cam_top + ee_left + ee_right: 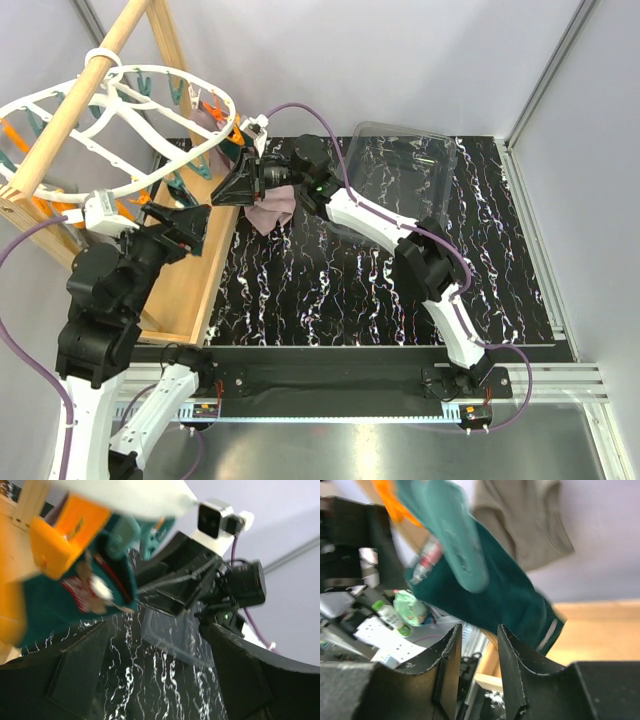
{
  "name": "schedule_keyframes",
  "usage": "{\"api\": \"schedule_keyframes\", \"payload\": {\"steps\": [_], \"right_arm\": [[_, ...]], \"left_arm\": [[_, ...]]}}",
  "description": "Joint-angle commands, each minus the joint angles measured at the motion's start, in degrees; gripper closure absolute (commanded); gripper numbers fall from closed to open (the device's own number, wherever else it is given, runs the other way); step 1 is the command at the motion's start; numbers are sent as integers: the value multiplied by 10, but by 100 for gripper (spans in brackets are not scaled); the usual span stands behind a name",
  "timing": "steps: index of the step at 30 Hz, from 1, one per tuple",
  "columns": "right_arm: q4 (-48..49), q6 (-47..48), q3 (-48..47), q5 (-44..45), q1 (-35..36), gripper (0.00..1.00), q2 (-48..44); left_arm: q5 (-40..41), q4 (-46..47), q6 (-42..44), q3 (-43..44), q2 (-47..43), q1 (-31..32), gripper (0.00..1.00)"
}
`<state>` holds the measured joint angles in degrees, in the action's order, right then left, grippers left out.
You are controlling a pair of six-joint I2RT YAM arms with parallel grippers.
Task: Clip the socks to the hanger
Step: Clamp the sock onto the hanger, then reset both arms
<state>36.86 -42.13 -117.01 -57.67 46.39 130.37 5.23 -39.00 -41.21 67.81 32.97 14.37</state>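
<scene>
Hanger (165, 69) sits upper left from above, left gripper (190, 228) and right gripper (238, 185) by its rim. Left wrist: we see one sock (50, 610) pegged, that gripper spread empty. Right wrist: its gripper barely parted, empty; a second sock hangs by an orange peg behind it.

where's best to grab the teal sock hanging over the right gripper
Take the sock by its loose lower body, from below: it hangs slanted under a teal peg, top end occupied there, and the open right gripper sits just beneath.
</scene>
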Motion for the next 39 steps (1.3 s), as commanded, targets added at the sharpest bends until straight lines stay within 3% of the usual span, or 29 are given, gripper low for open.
{"api": "schedule_keyframes", "payload": {"steps": [1,4,7,11,14,18,21,26,32,39], "right_arm": [[-118,100,6,33,7,59,-54],[-258,207,21,104,8,57,-101],[-392,301,39,242,7,54,-131],[-482,386,98,490,7,43,-200],[-505,405,168,628,4,29,-257],[-509,364,286,687,-17,17,-337],[-474,312,416,697,-35,0,-414],[-425,233,637,771,-40,0,-570],[-417,127,778,793,-43,0,-740],[-374,14,971,781,-43,0,-982]], "left_arm": [[-78,39,36,-20,-16,0,14],[-119,58,61,-37,-39,0,14],[-145,80,67,-59,-56,1,13],[-206,134,47,-109,-60,1,14],[-257,219,14,-174,-58,1,18],[-252,296,-20,-245,-47,22,18],[-196,308,2,-260,-37,94,17],[-119,323,38,-271,-27,163,17],[-100,350,48,-345,-45,175,11],[-109,377,8,-492,-191,174,3]]}}
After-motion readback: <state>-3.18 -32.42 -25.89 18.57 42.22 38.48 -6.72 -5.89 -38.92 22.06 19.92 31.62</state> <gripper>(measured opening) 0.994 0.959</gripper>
